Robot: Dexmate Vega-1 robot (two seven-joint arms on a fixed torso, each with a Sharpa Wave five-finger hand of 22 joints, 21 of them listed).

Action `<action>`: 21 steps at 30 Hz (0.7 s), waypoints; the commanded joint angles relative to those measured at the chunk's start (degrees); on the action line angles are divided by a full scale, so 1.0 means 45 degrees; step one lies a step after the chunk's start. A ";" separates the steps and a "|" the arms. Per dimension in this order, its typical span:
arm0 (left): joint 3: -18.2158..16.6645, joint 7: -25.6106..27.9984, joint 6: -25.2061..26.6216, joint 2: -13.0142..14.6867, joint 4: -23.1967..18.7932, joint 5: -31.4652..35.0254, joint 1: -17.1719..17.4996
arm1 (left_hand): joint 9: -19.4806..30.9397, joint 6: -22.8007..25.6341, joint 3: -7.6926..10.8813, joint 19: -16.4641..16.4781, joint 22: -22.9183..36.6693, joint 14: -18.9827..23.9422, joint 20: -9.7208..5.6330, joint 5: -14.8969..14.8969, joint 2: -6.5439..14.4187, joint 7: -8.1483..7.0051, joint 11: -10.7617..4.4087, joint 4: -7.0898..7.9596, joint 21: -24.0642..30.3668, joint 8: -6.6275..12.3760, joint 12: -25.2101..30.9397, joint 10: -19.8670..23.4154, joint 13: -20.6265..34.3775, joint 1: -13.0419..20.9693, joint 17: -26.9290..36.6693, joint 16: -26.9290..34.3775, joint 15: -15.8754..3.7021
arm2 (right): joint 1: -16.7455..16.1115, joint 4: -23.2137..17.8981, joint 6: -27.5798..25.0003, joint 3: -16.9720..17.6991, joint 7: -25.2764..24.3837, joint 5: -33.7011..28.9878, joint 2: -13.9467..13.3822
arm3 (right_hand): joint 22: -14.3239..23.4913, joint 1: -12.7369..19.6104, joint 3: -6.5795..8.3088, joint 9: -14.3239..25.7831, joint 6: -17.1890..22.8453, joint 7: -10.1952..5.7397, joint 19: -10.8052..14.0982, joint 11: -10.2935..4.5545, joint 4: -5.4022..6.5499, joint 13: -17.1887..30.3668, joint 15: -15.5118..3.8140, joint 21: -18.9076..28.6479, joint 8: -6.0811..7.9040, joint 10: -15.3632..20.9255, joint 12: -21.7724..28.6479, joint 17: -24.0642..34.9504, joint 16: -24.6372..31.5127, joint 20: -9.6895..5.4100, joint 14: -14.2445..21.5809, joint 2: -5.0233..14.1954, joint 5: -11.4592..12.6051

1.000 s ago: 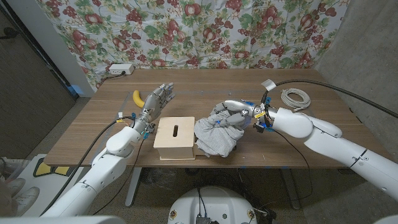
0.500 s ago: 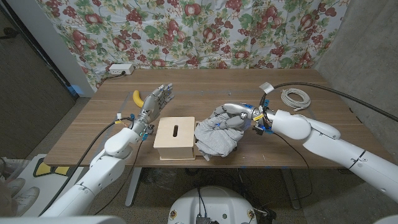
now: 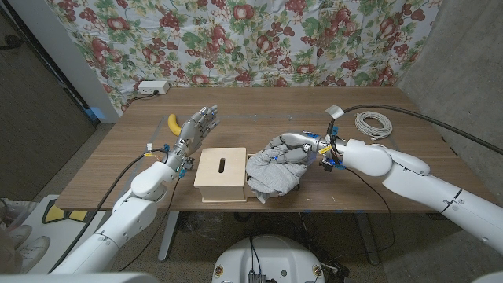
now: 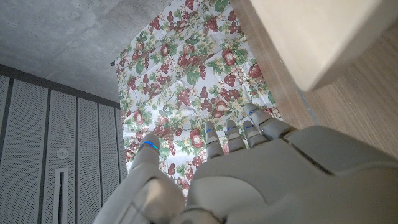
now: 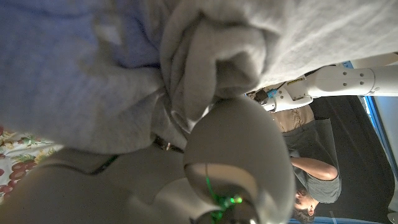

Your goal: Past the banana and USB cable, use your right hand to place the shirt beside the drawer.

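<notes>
The grey shirt is held bunched in my right hand, its left edge against the right side of the light wooden drawer box. My right hand grips the shirt's upper right part, with fabric bunched against the right hand in the right wrist view. My left hand is raised just left of the box, fingers spread and holding nothing; the left wrist view shows the left hand's back beside the box. The banana lies at the back left, the coiled USB cable at the back right.
A white power strip sits at the table's far left corner and a small pale object behind my right wrist. A floral cloth hangs behind the table. A person appears in the right wrist view.
My right hand's fingers have opened a little on the shirt, and the bundle has settled slightly lower beside the box. The left hand has not moved.
</notes>
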 commanded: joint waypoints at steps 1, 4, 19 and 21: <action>0.0071 -0.0049 -0.0042 -0.0039 0.0018 -0.0006 -0.0072 | 0.0032 0.0129 -0.0015 -0.0009 0.0045 0.0049 -0.0581 -0.0001 0.0072 -0.0011 -0.0074 -0.0026 0.0006 -0.0002 0.0033 -0.0076 0.0040 0.0006 0.0074 0.0023 -0.0762 | -0.0094 -0.0383 -0.0292 0.0265 -0.0015 -0.0164 -0.0368 | 0.0019 -0.1047 0.0001 -0.0145 -0.0748 0.0058 -0.0199 0.0064 0.0190 -0.0353 -0.1500 -0.0601 -0.0055 -0.0714 -0.0876 -0.0569 -0.0385 -0.1072 -0.0788 -0.0651 0.0037; 0.0059 -0.0011 -0.0078 -0.0044 0.0020 0.0012 -0.0051 | 0.0032 0.0132 -0.0017 -0.0009 0.0045 0.0042 -0.0581 -0.0001 0.0073 -0.0036 -0.0072 -0.0026 0.0006 -0.0002 0.0033 -0.0076 0.0040 0.0005 0.0074 0.0020 -0.0767 | -0.0186 -0.0505 -0.0354 0.0406 -0.0037 -0.0127 -0.0526 | -0.0013 -0.1456 0.0033 -0.0269 -0.1412 0.0163 -0.0295 0.0100 0.0162 -0.0638 -0.1198 -0.1168 -0.0089 -0.1433 -0.1606 -0.0898 -0.0557 -0.0732 -0.1761 -0.0923 0.0145; 0.0158 -0.0020 -0.0082 -0.0095 0.0078 0.0023 -0.0143 | 0.0033 0.0161 -0.0024 -0.0014 0.0045 0.0059 -0.0580 -0.0004 0.0080 -0.0024 -0.0060 -0.0027 0.0006 0.0007 0.0036 -0.0071 0.0040 0.0004 0.0074 0.0025 -0.0745 | -0.0582 -0.0974 -0.0551 0.1004 -0.0053 0.0290 -0.1163 | -0.0002 -0.2166 0.0069 -0.0478 -0.3066 0.0262 -0.0185 0.0273 0.0115 -0.1071 -0.0553 -0.2175 -0.0181 -0.2518 -0.2712 -0.1420 -0.0541 -0.0295 -0.3024 -0.1330 0.0330; 0.0184 -0.0033 -0.0075 -0.0105 0.0096 0.0029 -0.0180 | 0.0033 0.0159 -0.0025 -0.0014 0.0045 0.0057 -0.0581 -0.0005 0.0081 -0.0015 -0.0060 -0.0027 0.0006 0.0006 0.0036 -0.0071 0.0040 0.0004 0.0074 0.0024 -0.0757 | -0.0631 -0.0982 -0.0547 0.1065 -0.0085 0.0368 -0.1202 | 0.0001 -0.2215 0.0065 -0.0491 -0.3162 0.0255 -0.0162 0.0280 0.0122 -0.1093 -0.0540 -0.2215 -0.0185 -0.2555 -0.2757 -0.1445 -0.0528 -0.0295 -0.3051 -0.1346 0.0338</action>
